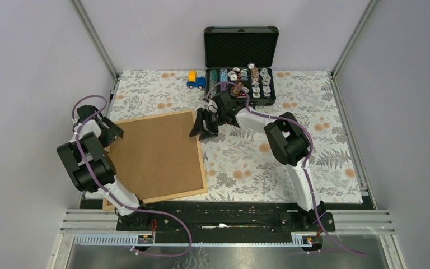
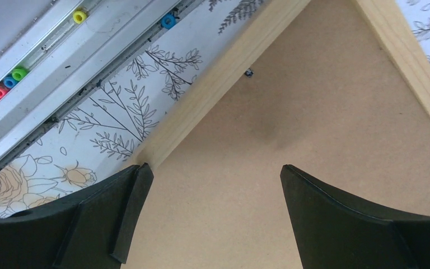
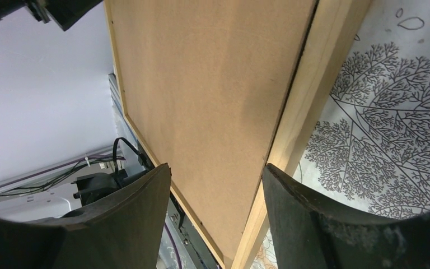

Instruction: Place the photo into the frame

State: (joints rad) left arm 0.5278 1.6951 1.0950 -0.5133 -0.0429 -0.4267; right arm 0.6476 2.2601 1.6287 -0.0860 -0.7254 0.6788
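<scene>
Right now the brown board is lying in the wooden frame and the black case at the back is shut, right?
Not quite. The black case is wide open, as the top external view shows. The brown backing board does lie in the wooden frame.

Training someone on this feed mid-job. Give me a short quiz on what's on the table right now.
1. True or false: the toy car sits beside the black case, not inside it.
2. What fills the frame from this side? A) clear glass B) brown backing board C) a mirror
3. Which arm's end effector is closer to the black case, and are its jaws apart or closed?

Key: 1 true. 2 B. 3 the right end effector, jaws apart, by the frame's far corner.
</scene>
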